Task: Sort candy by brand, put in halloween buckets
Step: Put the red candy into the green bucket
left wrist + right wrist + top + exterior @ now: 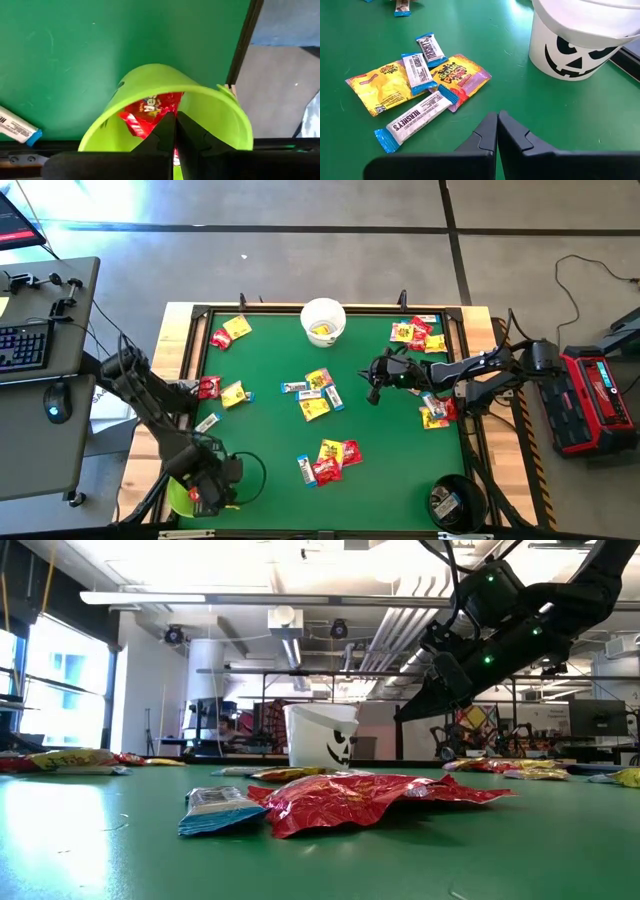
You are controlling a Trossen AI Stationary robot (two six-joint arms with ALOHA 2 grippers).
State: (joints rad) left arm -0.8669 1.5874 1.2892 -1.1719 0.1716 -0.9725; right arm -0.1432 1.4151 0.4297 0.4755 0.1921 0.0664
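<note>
Candy lies scattered on the green table: a middle cluster of yellow packets and white-and-blue bars, a near cluster with red packets, and more at the right and left. The white bucket stands at the far edge, the black bucket at the near right corner, and the lime green bucket at the near left corner, with red packets inside. My left gripper hangs shut over the green bucket's mouth. My right gripper is shut above bare table, between the white bucket and the middle cluster.
The table has a dark raised rim. Yellow shows inside the white bucket, and wrapped pieces lie in the black one. A white-and-blue bar lies beside the green bucket. In the low view a red packet and a bar lie close to the camera.
</note>
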